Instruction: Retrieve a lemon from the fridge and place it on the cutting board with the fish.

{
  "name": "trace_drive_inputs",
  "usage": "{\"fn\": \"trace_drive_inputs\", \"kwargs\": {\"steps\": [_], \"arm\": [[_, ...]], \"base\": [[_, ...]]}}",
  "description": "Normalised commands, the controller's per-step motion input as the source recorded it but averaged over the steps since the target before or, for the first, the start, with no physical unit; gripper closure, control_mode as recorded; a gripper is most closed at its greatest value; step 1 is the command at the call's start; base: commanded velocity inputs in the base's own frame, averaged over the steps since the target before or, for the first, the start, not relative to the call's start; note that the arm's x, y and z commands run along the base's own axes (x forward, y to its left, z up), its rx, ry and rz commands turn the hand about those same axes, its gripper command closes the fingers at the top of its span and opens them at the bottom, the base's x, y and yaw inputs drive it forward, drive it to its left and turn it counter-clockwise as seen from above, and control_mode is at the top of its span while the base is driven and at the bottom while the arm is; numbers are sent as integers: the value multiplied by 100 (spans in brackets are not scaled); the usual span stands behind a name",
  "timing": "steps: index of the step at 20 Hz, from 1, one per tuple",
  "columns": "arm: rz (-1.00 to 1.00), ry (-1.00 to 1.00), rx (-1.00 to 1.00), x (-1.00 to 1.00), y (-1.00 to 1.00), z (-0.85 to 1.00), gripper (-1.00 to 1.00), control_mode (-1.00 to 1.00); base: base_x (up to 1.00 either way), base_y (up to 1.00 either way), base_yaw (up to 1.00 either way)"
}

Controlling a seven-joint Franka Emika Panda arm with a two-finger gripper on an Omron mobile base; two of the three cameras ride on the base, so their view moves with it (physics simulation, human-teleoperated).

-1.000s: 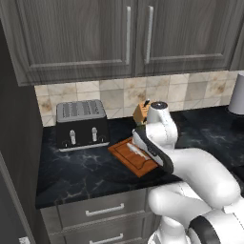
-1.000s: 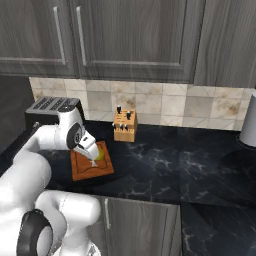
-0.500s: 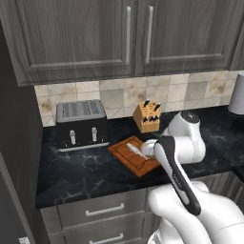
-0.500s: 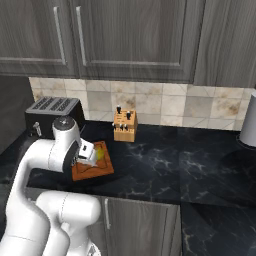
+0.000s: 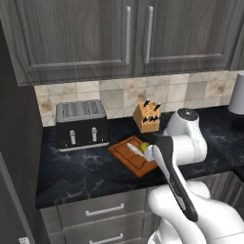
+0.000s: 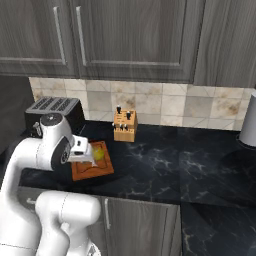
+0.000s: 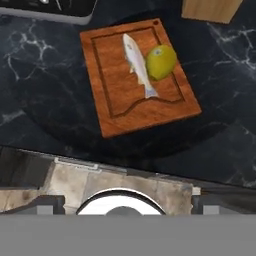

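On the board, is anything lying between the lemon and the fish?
No. In the hand view the lemon rests right against the fish on the cutting board, with no gap showing and nothing between them.

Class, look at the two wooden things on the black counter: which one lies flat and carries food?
The reddish-brown rectangular cutting board: it lies flat, with the pale slim fish and round yellow lemon on it. The tan knife block stands upright, holding knives.

Lighting: even, soft, rendered; moderately dim. Bench (image 7: 220,130): dark, glossy, faint pale veining, no glare. Cutting board (image 7: 137,75): a round soft shadow surrounded it. Focus: mildly soft throughout, without edge distortion.
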Motion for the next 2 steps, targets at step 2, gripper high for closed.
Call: {"fn": "trace_drive_inputs", "kwargs": {"steps": [2], "arm": [[0, 5, -11, -26, 2, 21, -100, -100]], "base": [[0, 0, 0]]}}
